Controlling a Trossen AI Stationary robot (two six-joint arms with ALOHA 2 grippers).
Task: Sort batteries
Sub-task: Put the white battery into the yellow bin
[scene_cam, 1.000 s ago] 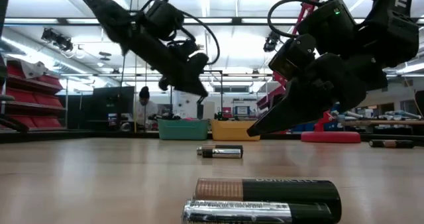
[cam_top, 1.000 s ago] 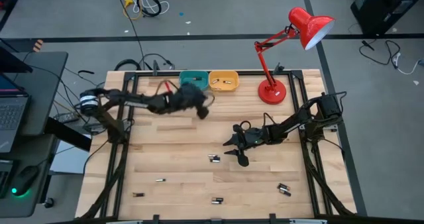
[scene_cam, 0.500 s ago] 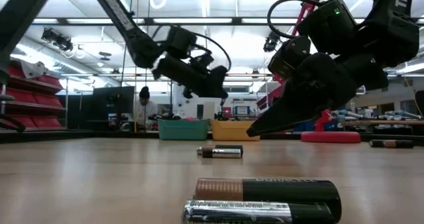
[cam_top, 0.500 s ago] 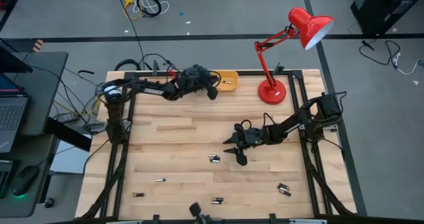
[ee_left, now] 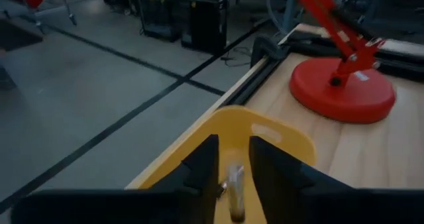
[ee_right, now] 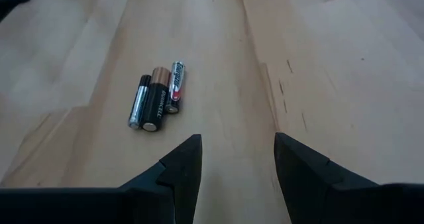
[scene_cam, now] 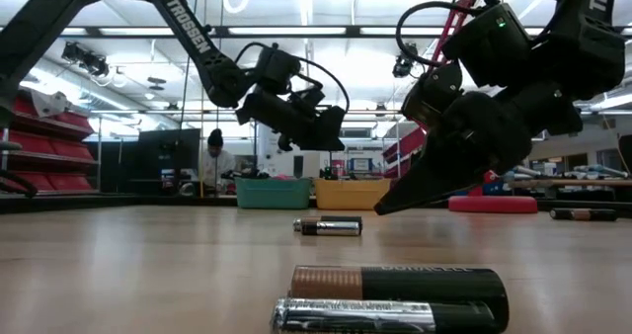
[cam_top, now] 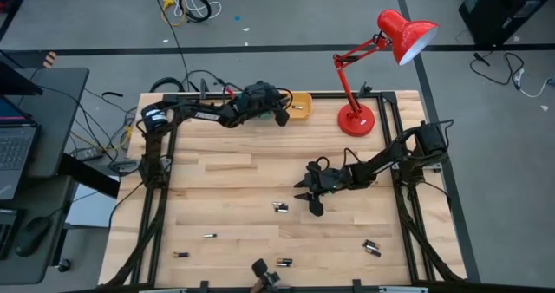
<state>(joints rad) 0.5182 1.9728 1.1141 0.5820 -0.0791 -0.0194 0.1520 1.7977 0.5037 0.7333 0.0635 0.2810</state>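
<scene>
My left gripper point(cam_top: 282, 113) hangs over the yellow bin point(cam_top: 301, 102) at the table's far edge, its fingers a little apart. In the left wrist view a blurred battery point(ee_left: 235, 184) shows in the gap, clear of both fingers, above the yellow bin point(ee_left: 278, 134). My right gripper point(cam_top: 306, 198) is part open above the table's middle, pointing at three batteries point(ee_right: 156, 98) lying side by side on the wood point(cam_top: 280, 207). Other batteries lie scattered toward the near edge point(cam_top: 208, 236), point(cam_top: 180, 255), point(cam_top: 284, 262), point(cam_top: 371, 247). The left arm hides most of the teal bin point(scene_cam: 272, 192).
A red desk lamp stands with its base point(cam_top: 355, 119) at the far right, beside the yellow bin. Black rails frame the table's sides. A small dark object point(cam_top: 260, 271) sits at the near edge. Bare wood point(cam_top: 217, 180) lies left of the right gripper.
My left arm has swung from over the table toward the far edge, passed the teal bin and stopped over the yellow bin, levelling out. My right gripper has stayed open in place, its tips dipping slightly toward the table.
</scene>
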